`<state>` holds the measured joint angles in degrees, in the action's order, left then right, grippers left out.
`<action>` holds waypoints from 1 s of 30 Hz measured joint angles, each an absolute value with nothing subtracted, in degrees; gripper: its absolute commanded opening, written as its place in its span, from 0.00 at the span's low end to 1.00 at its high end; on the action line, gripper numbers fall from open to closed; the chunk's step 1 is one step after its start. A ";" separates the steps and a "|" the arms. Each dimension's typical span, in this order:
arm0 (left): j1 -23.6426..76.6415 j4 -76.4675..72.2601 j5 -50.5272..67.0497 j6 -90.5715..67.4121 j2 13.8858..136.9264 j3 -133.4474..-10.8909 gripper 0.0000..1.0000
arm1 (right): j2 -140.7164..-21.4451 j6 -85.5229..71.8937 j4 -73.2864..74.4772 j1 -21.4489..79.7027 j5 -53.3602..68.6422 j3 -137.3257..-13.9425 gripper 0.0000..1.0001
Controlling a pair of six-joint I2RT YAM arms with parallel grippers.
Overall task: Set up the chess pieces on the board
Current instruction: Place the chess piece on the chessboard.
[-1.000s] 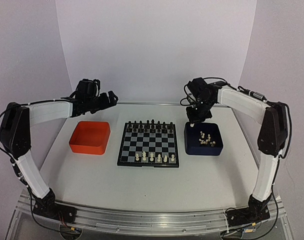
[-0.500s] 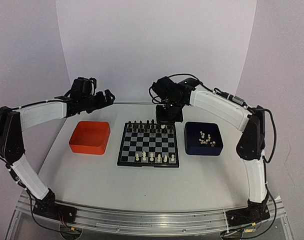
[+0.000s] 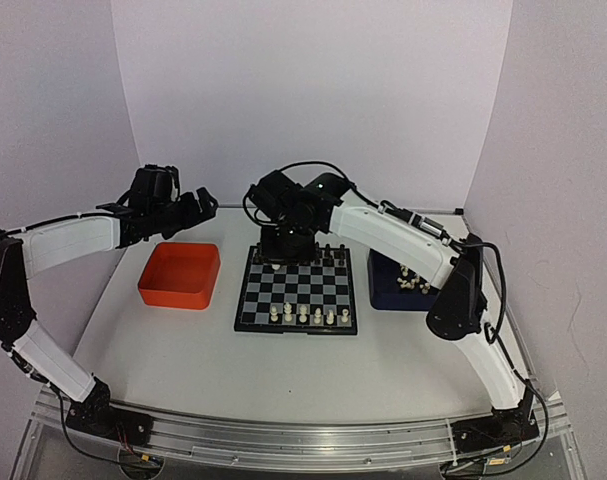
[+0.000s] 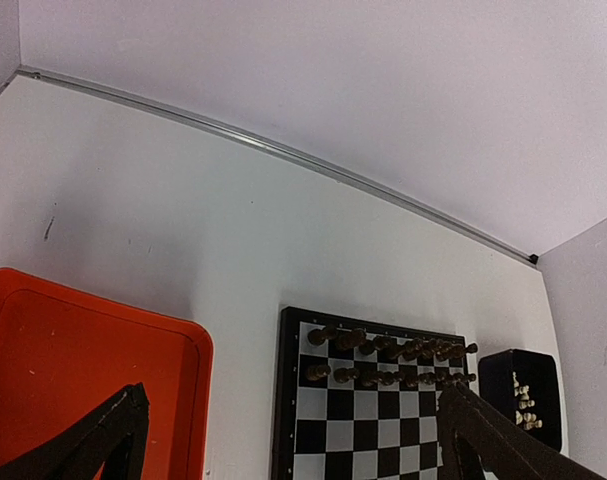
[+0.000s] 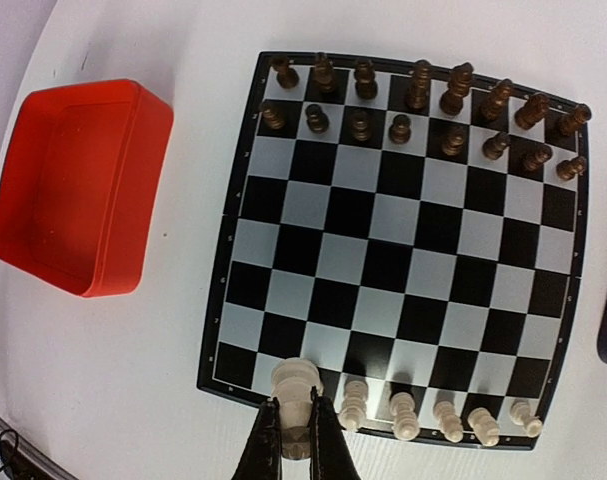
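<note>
Right now your R fingers (image 5: 266, 447) pinch a cream-white chess piece (image 5: 296, 383) above the board (image 5: 368, 262), left side; L fingers (image 4: 98, 450) spread wide near the orange tray (image 4: 73, 370).

The checked board (image 5: 383, 262) lies flat. Six cream chess pieces (image 5: 404, 413) stand on its near row; another is held above it.

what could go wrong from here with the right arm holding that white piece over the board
1. The cream piece sticks out past the tips of the right gripper, so it may tilt or topple on release.
2. The row of cream pieces on the board stands close together; the fingers could knock one coming down.
3. The arm reaches above the black pieces; a low move might sweep them.
</note>
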<state>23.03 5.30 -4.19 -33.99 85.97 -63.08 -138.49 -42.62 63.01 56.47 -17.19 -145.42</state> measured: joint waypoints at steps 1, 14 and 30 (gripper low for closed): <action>23.03 5.53 -4.28 -34.36 85.60 -62.75 1.00 | -139.35 -42.92 62.97 56.90 -17.17 -146.42 0.00; 23.03 6.62 -5.82 -36.14 83.24 -59.13 1.00 | -145.99 -44.88 62.57 58.93 -16.49 -148.51 0.00; 23.03 6.59 -5.74 -36.12 83.24 -59.09 1.00 | -150.69 -43.51 60.96 60.77 -16.69 -149.51 0.00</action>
<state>23.03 6.59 -5.74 -36.12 83.24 -59.09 -150.69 -43.51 60.96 60.77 -16.69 -149.51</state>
